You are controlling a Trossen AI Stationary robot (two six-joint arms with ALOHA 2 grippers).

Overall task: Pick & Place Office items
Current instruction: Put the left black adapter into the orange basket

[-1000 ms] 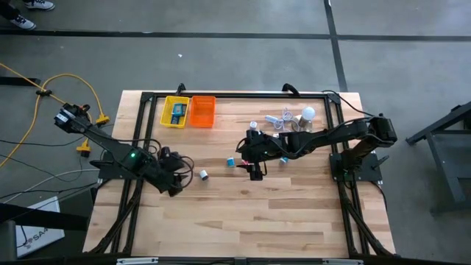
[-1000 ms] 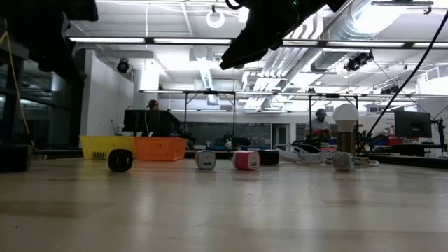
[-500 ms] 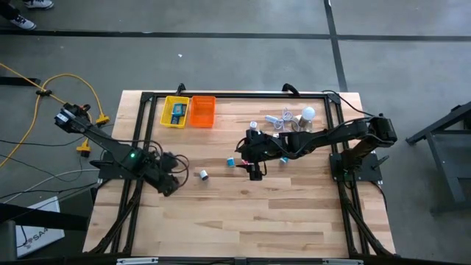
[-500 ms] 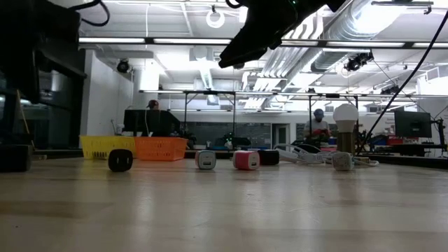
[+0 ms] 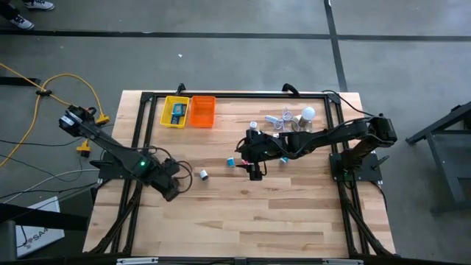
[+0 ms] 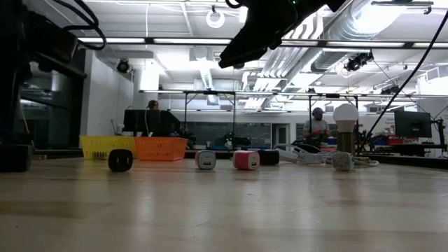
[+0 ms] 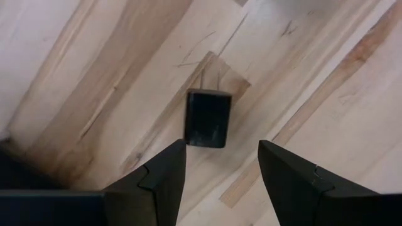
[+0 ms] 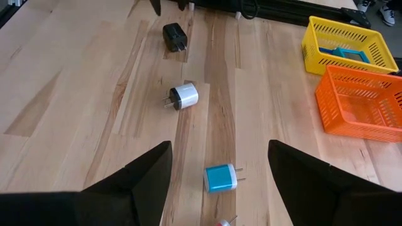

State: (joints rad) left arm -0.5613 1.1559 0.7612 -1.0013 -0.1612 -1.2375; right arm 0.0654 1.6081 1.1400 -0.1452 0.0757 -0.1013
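Overhead camera looks down at a slant on the whole surface (image 5: 243, 213). Low one sits at surface level, facing the room. Left wrist camera hangs close over the black adapter (image 7: 208, 118) (just ahead of its gripper (image 7: 222, 164)); right wrist camera, farther back, shares it.

The left claw (image 7: 221, 169) is open, with its two dark fingers (image 7: 162, 172) apart. A small black block (image 7: 208, 118) lies on the wooden worktop (image 7: 314, 75), just past them.
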